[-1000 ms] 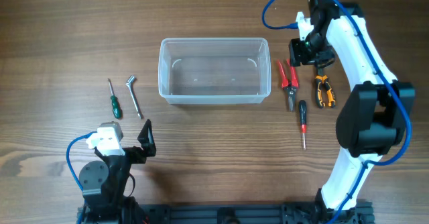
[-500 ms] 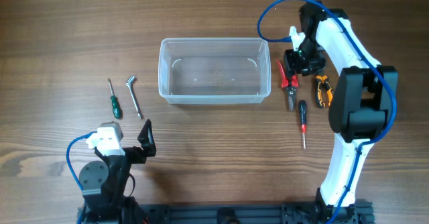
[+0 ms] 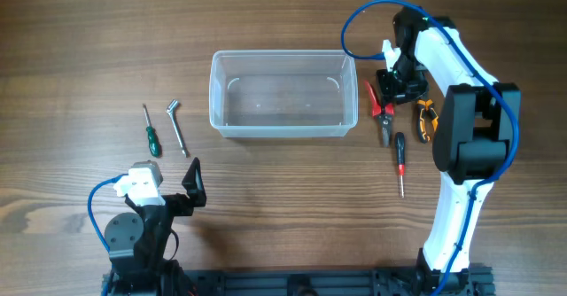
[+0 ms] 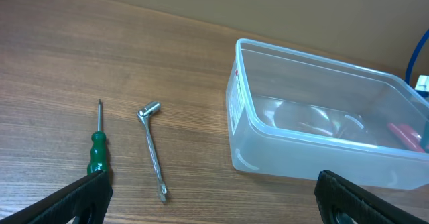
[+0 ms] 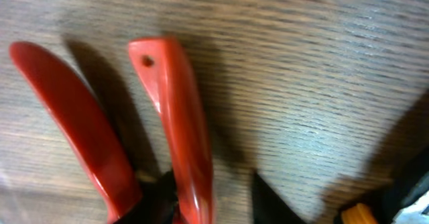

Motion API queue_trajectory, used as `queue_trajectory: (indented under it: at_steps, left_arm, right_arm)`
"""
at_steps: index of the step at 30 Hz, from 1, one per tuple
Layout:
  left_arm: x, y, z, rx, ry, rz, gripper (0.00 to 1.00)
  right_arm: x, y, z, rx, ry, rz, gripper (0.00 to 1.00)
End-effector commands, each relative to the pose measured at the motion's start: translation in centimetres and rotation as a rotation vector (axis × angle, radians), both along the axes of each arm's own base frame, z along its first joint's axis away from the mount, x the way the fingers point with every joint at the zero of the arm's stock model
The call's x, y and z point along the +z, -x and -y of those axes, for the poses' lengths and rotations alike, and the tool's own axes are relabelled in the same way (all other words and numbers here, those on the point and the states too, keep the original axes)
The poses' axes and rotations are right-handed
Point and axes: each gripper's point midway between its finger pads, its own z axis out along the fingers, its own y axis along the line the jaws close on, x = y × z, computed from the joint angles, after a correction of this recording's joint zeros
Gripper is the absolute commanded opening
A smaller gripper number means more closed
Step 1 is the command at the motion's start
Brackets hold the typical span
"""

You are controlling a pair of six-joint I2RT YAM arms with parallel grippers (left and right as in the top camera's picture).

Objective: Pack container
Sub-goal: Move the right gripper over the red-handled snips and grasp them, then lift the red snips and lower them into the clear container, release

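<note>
The container [image 3: 279, 129] is a clear plastic tub at the table's middle, with nothing in it; it also shows in the left wrist view [image 4: 315, 158]. Red-handled pliers [image 3: 383, 112] lie just right of it. My right gripper [image 3: 396, 85] is low over their handles. In the right wrist view its fingers [image 5: 218, 200] are open and straddle one red handle [image 5: 171, 117]. My left gripper [image 3: 193, 185] is open and empty near the front left, its fingers [image 4: 214, 204] at the view's lower corners.
Orange-and-black pliers [image 3: 428, 120] and a red screwdriver [image 3: 400, 161] lie right of the red pliers. A green screwdriver [image 3: 151, 133] and a metal wrench [image 3: 179, 126] lie left of the container, also in the left wrist view [image 4: 98, 151] [image 4: 153, 153].
My right arm has moved left and down from beside the orange pliers onto the red pliers' handles. The left arm and the tools have not moved.
</note>
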Motion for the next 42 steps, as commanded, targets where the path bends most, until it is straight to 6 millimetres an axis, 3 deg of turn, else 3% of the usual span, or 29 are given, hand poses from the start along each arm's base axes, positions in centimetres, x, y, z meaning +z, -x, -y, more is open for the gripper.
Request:
queue_trajectory:
  at_steps: [1, 2, 7, 10, 12, 16, 17, 19, 21, 24, 26, 29, 33, 38, 42]
  left_arm:
    - [-0.1, 0.0, 0.1, -0.011, -0.015, 0.005, 1.0]
    - [-0.1, 0.0, 0.1, -0.011, -0.015, 0.005, 1.0]
    - [-0.1, 0.0, 0.1, -0.011, -0.015, 0.005, 1.0]
    - [-0.1, 0.0, 0.1, -0.011, -0.015, 0.005, 1.0]
    - [-0.1, 0.0, 0.1, -0.011, -0.015, 0.005, 1.0]
    - [-0.1, 0.0, 0.1, -0.011, -0.015, 0.005, 1.0]
    - [-0.1, 0.0, 0.1, -0.011, -0.015, 0.005, 1.0]
    - [-0.1, 0.0, 0.1, -0.011, -0.015, 0.005, 1.0]
    - [-0.1, 0.0, 0.1, -0.011, -0.015, 0.005, 1.0]
    - [-0.1, 0.0, 0.1, -0.011, -0.015, 0.005, 1.0]
    - [-0.1, 0.0, 0.1, -0.011, -0.015, 0.005, 1.0]
    - [-0.1, 0.0, 0.2, -0.012, -0.015, 0.005, 1.0]
    - [-0.1, 0.0, 0.1, -0.011, -0.015, 0.005, 1.0]
    - [-0.1, 0.0, 0.1, -0.011, -0.015, 0.005, 1.0]
    - [-0.1, 0.0, 0.1, -0.011, -0.015, 0.005, 1.0]
  right_arm:
    - [-2.7, 2.0, -0.1, 0.003, -0.005, -0.088, 0.12]
    - [-2.7, 2.0, -0.1, 0.002, -0.005, -0.087, 0.05]
    - [-2.4, 1.9, -0.1, -0.011, -0.004, -0.083, 0.04]
    - [-0.6, 1.0, -0.6, -0.01, -0.031, -0.073, 0.04]
    - [1.7, -0.3, -0.7, -0.009, -0.033, -0.033, 0.04]
    - [10.0, -3.9, -0.9, -0.005, -0.042, 0.149, 0.04]
    - [13.3, -4.8, -1.0, -0.002, -0.047, 0.227, 0.04]
    - [17.5, -5.4, -1.8, 0.034, -0.077, 0.331, 0.04]
    - [22.0, -5.2, -4.0, 0.145, -0.142, 0.441, 0.04]
    - [26.5, -3.7, -7.7, 0.317, -0.187, 0.555, 0.04]
    - [28.3, -2.4, -10.7, 0.441, -0.197, 0.598, 0.05]
    - [29.0, -0.1, -16.2, 0.666, -0.218, 0.618, 0.04]
    - [28.0, 2.1, -22.3, 0.905, -0.202, 0.63, 0.04]
    - [25.3, 2.9, -25.4, 1.212, -0.113, 0.607, 0.04]
    - [20.5, 1.8, -26.1, 1.218, -0.113, 0.497, 0.04]
